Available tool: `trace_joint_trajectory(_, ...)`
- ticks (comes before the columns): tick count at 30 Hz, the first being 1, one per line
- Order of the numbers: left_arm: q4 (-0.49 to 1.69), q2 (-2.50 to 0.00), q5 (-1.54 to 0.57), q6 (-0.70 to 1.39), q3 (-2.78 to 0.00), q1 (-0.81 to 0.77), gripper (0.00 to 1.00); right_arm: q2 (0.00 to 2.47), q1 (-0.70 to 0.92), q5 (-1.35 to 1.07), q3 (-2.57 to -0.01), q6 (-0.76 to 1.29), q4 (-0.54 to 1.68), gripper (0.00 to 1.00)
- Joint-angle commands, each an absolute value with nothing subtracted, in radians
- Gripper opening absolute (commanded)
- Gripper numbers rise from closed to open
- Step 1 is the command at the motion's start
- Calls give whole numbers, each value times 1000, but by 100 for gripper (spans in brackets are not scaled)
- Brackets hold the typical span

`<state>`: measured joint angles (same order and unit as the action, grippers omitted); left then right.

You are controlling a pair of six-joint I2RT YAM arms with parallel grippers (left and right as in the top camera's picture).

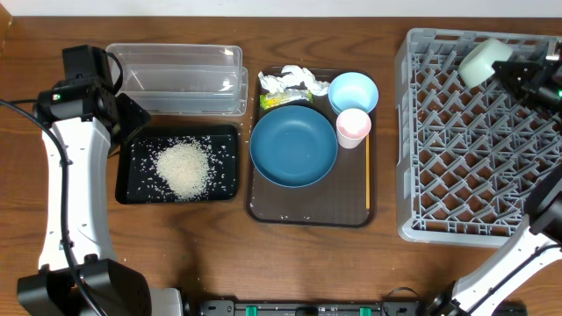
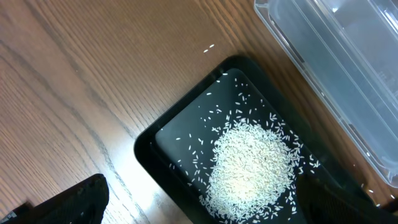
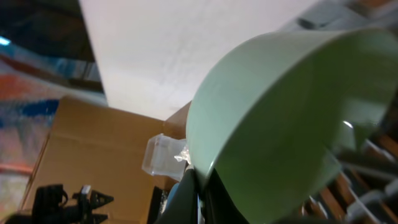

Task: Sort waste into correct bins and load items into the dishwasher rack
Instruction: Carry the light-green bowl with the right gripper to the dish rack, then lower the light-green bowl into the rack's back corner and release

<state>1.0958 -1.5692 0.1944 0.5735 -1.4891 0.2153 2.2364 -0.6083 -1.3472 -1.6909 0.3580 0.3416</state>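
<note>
Brown wooden table (image 1: 211,263) lies under everything you work with. Your right gripper (image 1: 516,75) pinches the rim of the green bowl (image 1: 481,60). Its fingers are closed tight on the thin edge, and the bowl hangs over the far side of the grey rack (image 1: 406,132). I think that is what matters for your next move: the pegs are right below the bowl, so it needs to go down, not sideways. In the right wrist view the bowl is tipped on its side with its rim at the fingers, so it looks ready to stand between rows of pegs. I see no other dish in the rack, so you have lots of room on the side near you. The far wall is close, so watch that edge. Your left gripper (image 1: 130,121) has its fingers spread wide and holds nothing. It hovers by the far left corner of the black tray (image 1: 132,195), where the rice (image 1: 183,167) lies in a heap. The clear tub (image 1: 176,49) sits just behind that tray. Between your arms is the brown tray (image 1: 263,212) with the blue plate (image 1: 293,145), blue bowl (image 1: 353,91), pink cup (image 1: 354,126), thin stick (image 1: 367,171), tissue (image 1: 294,79) and little wrapper (image 1: 279,100), none sorted yet.
</note>
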Motion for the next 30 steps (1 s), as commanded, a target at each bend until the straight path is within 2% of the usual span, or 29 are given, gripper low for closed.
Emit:
trace_joint_trajectory(1,1098,-1573,211,582,-1509,219,97,2171,-621,-1116,-1699,327,440,1)
trace_joint_trajectory(6,1099,-1573,211,582,-1509,219,97,2053,-622,-748,-1699,290,645,3)
trace_joint_trajectory(10,1098,-1573,211,582,-1509,219,97,1939,-622,-547,-1699,294,738,14)
trace_joint_trajectory(14,1098,-1573,211,582,-1509,219,97,1847,-620,-446,-1699,342,798,18)
trace_joint_trajectory(21,1098,-1573,211,582,-1509,219,97,1719,-564,-452,-1699,360,867,21)
trace_joint_trajectory(22,1098,-1573,211,582,-1509,219,98,1709,-546,-453,-1699,343,864,25)
trace_joint_trajectory(24,1098,-1573,211,582,-1509,219,97,1700,-502,-452,-1699,305,836,54)
trace_joint_trajectory(25,1099,-1573,211,582,-1509,219,97,1700,-476,-447,-1699,287,809,54)
trace_joint_trajectory(28,1098,-1573,211,582,-1509,219,97,1735,-391,-322,-1699,260,721,23)
trace_joint_trajectory(30,1099,-1573,211,582,-1509,219,97,1778,-338,-207,-1699,260,661,18)
